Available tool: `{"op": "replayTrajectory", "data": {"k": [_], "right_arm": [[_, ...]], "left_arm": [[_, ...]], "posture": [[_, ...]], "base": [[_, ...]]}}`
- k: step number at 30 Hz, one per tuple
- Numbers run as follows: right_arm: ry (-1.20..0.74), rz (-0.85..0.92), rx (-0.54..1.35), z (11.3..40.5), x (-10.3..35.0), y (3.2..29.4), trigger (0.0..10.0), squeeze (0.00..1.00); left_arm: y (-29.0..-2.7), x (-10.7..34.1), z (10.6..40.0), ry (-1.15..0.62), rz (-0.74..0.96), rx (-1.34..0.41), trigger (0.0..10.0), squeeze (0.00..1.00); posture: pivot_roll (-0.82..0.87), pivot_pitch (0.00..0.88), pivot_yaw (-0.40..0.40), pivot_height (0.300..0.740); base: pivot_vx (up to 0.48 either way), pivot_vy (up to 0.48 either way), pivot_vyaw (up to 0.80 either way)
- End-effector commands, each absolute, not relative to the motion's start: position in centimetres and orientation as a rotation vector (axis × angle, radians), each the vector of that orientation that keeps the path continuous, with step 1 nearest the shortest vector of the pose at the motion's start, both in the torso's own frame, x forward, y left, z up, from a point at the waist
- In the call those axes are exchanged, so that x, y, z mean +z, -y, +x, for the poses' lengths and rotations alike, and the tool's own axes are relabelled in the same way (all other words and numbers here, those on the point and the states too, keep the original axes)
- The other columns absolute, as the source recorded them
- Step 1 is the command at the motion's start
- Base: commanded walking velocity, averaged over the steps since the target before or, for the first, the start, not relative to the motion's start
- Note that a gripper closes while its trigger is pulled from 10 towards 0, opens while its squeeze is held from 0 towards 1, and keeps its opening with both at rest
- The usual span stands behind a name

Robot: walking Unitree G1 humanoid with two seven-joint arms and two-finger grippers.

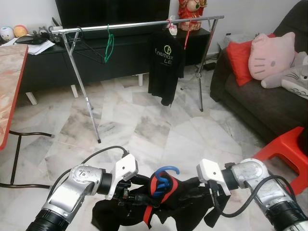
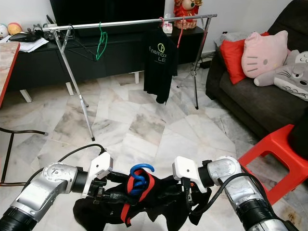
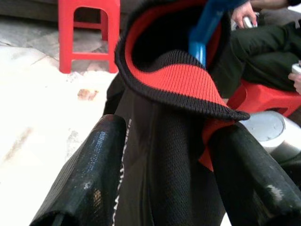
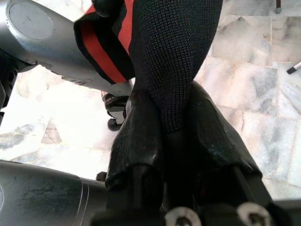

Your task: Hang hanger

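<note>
While both arms meet low at six o'clock, the left gripper [image 3: 160,155] is open around and the right gripper [image 4: 171,127] pinches the black polo shirt [image 1: 178,202], whose red-lined collar carries a blue hanger [image 1: 163,179]. Far off at twelve o'clock stands the steel clothes rack [image 1: 139,24], holding a green hanger [image 1: 109,45] and a black T-shirt [image 1: 166,65].

Even daylight filled the room, the marble floor [image 1: 144,125] glared pale at frame centre, and both wrist views went soft up close.
</note>
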State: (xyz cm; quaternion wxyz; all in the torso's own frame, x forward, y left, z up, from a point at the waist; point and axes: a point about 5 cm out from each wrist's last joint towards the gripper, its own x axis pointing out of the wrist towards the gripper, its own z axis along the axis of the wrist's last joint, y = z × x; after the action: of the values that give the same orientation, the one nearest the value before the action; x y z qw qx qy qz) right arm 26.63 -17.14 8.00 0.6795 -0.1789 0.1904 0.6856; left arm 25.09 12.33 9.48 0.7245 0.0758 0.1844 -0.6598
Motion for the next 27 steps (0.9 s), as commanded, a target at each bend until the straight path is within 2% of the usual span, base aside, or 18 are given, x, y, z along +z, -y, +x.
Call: {"op": "replayTrajectory", "data": {"k": [1, 2, 3, 4, 5, 6, 27], "right_arm": [[-0.402, -0.408, 1.570, 26.57, 8.40, 16.66, 0.0, 0.00], [-0.403, -0.410, 1.569, 26.60, 8.38, 16.58, 0.0, 0.00], [-0.403, -0.410, 1.569, 26.60, 8.38, 16.58, 0.0, 0.00], [-0.403, -0.410, 1.568, 26.63, 8.39, 16.54, 0.0, 0.00], [-0.403, -0.410, 1.568, 26.63, 8.39, 16.54, 0.0, 0.00], [-0.401, -0.411, 1.567, 26.67, 8.43, 16.52, 0.0, 0.00], [-0.394, -0.454, 1.503, 27.34, 8.21, 16.43, 0.0, 0.00]], "left_arm": [[-12.50, 9.66, 25.46, -0.402, 0.155, -1.433, 5.5, 0.00], [-12.43, 9.67, 25.44, -0.402, 0.153, -1.435, 4.5, 0.00], [-12.43, 9.67, 25.44, -0.402, 0.153, -1.435, 4.5, 0.00], [-12.38, 9.69, 25.46, -0.402, 0.151, -1.434, 0.5, 0.00], [-12.38, 9.69, 25.46, -0.402, 0.151, -1.434, 0.5, 0.00], [-12.34, 9.71, 25.47, -0.403, 0.146, -1.434, 0.0, 0.00], [-12.29, 9.73, 25.26, -0.424, 0.130, -1.454, 0.0, 0.00]], "posture": [[-0.07, 0.000, -0.098, 0.740], [-0.07, 0.000, -0.098, 0.740], [-0.07, 0.000, -0.098, 0.740], [-0.07, 0.000, -0.098, 0.740], [-0.07, 0.000, -0.098, 0.740], [-0.07, 0.000, -0.097, 0.740], [-0.07, 0.000, -0.091, 0.740]], "base": [[0.000, 0.000, 0.00], [0.000, 0.000, 0.00], [0.000, 0.000, 0.00], [0.000, 0.000, 0.00], [0.000, 0.000, 0.00], [0.000, 0.000, 0.00], [0.000, 0.000, 0.00]]}}
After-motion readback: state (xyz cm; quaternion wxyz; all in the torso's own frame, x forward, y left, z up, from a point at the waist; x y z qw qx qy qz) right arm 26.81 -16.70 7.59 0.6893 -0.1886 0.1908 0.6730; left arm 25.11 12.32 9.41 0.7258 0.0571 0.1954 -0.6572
